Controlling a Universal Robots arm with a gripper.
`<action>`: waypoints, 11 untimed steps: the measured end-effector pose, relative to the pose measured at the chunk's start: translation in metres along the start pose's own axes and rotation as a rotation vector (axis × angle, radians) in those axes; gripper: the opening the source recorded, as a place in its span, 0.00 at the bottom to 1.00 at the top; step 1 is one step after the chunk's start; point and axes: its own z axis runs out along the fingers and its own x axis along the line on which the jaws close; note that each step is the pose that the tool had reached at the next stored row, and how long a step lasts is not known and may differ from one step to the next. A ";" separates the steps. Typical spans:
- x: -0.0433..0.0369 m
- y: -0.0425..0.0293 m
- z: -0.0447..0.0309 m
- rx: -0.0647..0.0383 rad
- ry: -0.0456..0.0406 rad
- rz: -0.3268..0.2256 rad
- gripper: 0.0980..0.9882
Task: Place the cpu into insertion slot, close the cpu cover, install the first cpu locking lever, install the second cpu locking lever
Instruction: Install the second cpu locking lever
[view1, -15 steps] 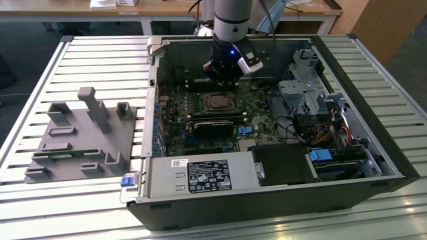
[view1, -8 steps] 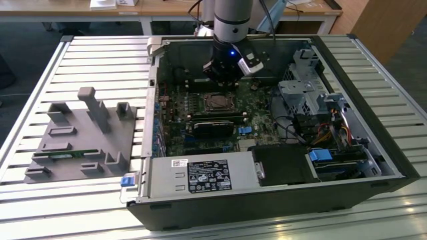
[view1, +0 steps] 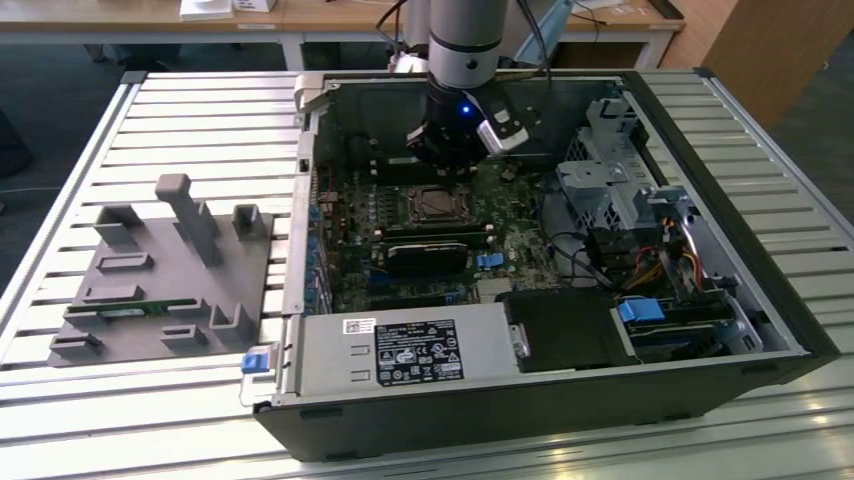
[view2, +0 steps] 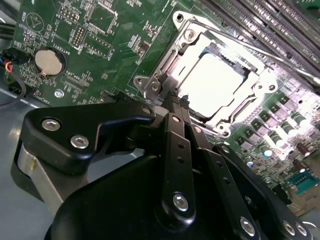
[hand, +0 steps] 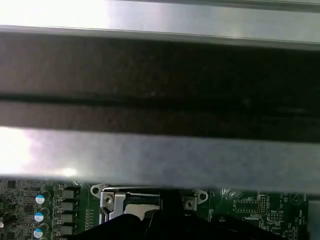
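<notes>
In the exterior view the gripper (view1: 451, 165) hangs inside the case (view1: 694, 130) just above the slot (view1: 435, 205); in the second wrist view its fingers (view2: 176, 107) look pinched together beside the cover (view2: 165, 75), which seems closed over the cpu (view2: 215, 85).

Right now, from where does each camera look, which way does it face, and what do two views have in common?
Exterior view: off the arm, high, looking down into the open computer case; the arm and end effector hang beside the insertion slot.
Second wrist view: on the wrist, looking along the closed end effector at the cpu under the cpu cover.
First wrist view: on the wrist, facing the case wall; the cpu cover peeks below.
Shared: all show the socket on the green board.
</notes>
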 end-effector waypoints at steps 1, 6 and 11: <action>0.0000 -0.0009 0.0000 0.000 0.0000 0.000 0.01; 0.0003 -0.0068 -0.0001 0.000 0.0000 0.000 0.01; 0.0003 -0.0084 -0.0051 -0.003 -0.0001 0.000 0.01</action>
